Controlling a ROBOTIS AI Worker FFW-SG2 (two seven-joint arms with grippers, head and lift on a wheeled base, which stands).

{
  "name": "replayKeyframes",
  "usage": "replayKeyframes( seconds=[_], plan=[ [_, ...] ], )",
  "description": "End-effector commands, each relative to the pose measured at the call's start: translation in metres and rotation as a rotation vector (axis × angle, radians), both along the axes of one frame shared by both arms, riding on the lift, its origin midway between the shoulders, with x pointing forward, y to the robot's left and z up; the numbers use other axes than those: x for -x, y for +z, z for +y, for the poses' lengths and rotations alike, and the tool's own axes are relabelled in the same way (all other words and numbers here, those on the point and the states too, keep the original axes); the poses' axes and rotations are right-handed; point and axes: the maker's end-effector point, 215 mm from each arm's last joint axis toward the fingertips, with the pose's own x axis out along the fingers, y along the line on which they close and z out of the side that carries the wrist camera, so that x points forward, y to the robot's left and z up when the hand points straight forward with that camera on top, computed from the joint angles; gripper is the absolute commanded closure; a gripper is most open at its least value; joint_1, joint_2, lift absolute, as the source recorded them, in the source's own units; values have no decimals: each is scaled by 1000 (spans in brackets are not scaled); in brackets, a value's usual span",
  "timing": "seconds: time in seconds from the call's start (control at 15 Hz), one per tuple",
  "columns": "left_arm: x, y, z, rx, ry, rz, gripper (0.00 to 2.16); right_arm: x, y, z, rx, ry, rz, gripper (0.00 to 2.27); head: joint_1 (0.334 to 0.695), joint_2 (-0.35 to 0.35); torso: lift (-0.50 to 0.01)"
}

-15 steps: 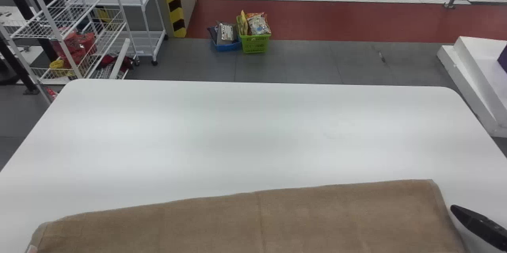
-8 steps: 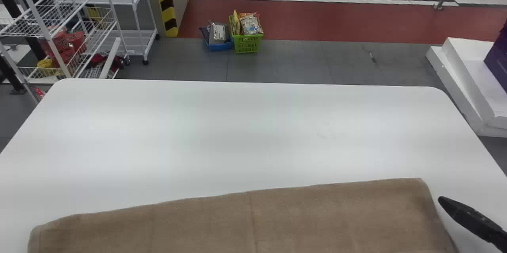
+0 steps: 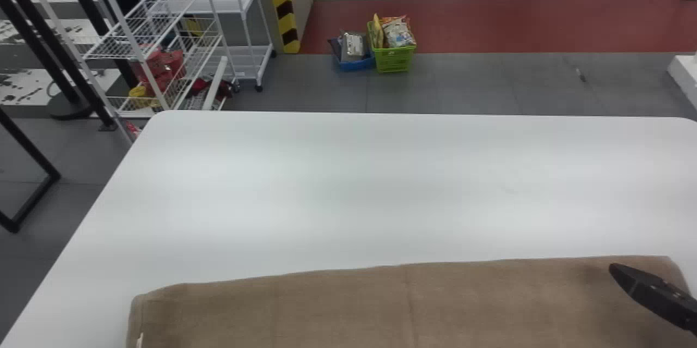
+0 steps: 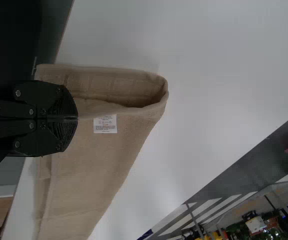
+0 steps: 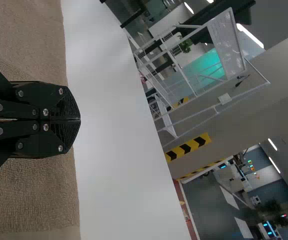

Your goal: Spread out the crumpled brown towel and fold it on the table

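Head view puts the right hand (image 3: 614, 268) over the brown towel (image 3: 326, 304), close to its right end, both of my fingers together on nothing that I can see. From beneath this hand the cloth runs off leftward, long and flat across the white worktop (image 3: 381, 190), its far edge slightly wavy and a faint crease down the middle. Through the right wrist view I see nubby, looped pile beside the right hand (image 5: 79, 120), and smooth white surface ahead of the fingertips.

The left hand (image 4: 77, 118) is pinched narrow too, with nothing visible in its grip, above the towel's other end. Just beyond its tips, the layers bow into a rounded fold with a dark, open mouth. Close by lies a small white label (image 4: 105, 123) with fine print.

Well past the right hand, on the floor to its left, I have a green slatted basket (image 3: 393, 59) of shiny packets touching a blue basket (image 3: 356, 65) with silvery and dark packs. Farther left, white wire shelves (image 3: 122, 48) hold red bags (image 3: 166, 65).
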Motion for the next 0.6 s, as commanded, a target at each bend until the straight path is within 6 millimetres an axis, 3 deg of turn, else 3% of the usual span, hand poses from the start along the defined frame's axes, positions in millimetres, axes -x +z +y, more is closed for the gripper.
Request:
replayKeyframes(
  seconds=[0.0, 0.07, 0.13, 0.2, 0.4, 0.53],
  plan=[
    [-3, 0, -3, 1, -7, -2, 1315, 1, -7, 26, -4, 46, 10, 1423, 695, 166, -127],
    [-5, 0, -4, 0, -9, -5, 1072, 0, -8, 31, -1, 51, 12, 1423, 695, 205, -127],
    [-6, 0, -4, 0, -6, -6, 448, -1, -9, 34, 3, 52, 14, 1423, 695, 216, -127],
    [-6, 1, -2, -5, -2, -9, 9, -3, -8, 34, 6, 53, 11, 1423, 695, 226, -127],
    [-6, 17, 11, -7, 45, -54, 36, -6, -15, 31, 45, 47, 31, 1423, 695, 250, -127],
    [-8, 32, 1, 0, 45, -100, 66, -6, -19, 29, 53, 40, 41, 1423, 695, 257, -127]
  ],
)
